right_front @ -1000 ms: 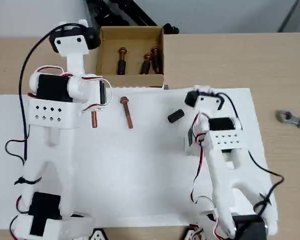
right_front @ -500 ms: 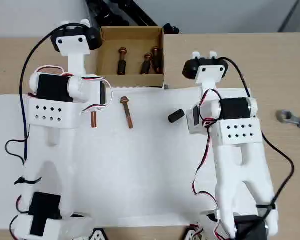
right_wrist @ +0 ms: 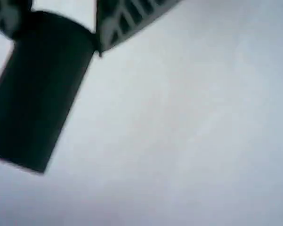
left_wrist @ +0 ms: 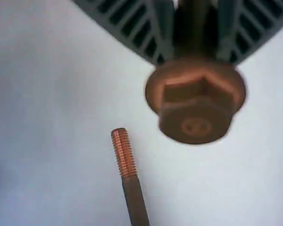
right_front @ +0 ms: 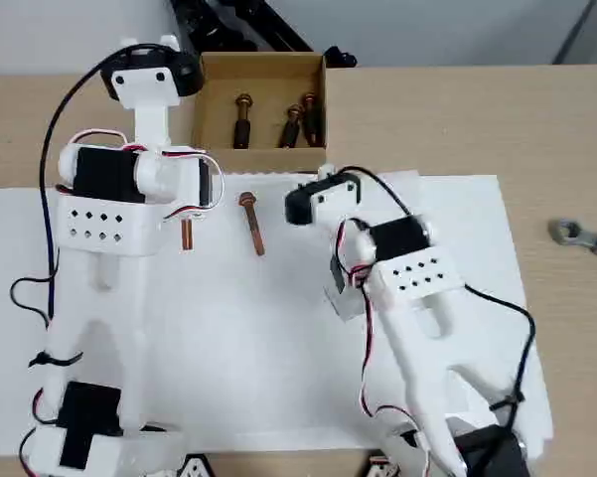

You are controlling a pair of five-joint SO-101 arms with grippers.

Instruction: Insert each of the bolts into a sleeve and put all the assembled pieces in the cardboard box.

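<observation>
Fingers (left_wrist: 132, 23) of L gripper (left_wrist: 195, 19) are clamped on the shank of a copper-coloured bolt (left_wrist: 195, 106), hex head facing the wrist cam. R gripper (right_wrist: 52, 19) has its fingers (right_wrist: 132, 14) tight on both sides of the black sleeve (right_wrist: 37, 94), so closed on it as far as the blur allows. The sleeve is tilted, on or just over the white sheet (right_front: 228, 328); can't tell which.

Handling, my guess: sleeve is rigid, light, smooth, prob. slippery, and will roll if dropped. Take it across mid-body w/ both bore ends free. Bolt is stiff metal, small but denser; hold the plain shank near the head, threaded tip clear for entry. Expect a snug fit, so alignment matters.

A second bolt (right_front: 251, 225) lies loose on the sheet btwn the two arms, apart from both. The cardboard box (right_front: 268, 157) at the sheet's far edge has three assembled pieces (right_front: 292, 124) in it.

Pose: L arm reaches fwd, wrist turned down just beside the box's near-left corner, held bolt approx upright over the sheet. R arm stretches fwd and slants toward the L side, wrist bent down over mid-sheet, near the loose bolt.
</observation>
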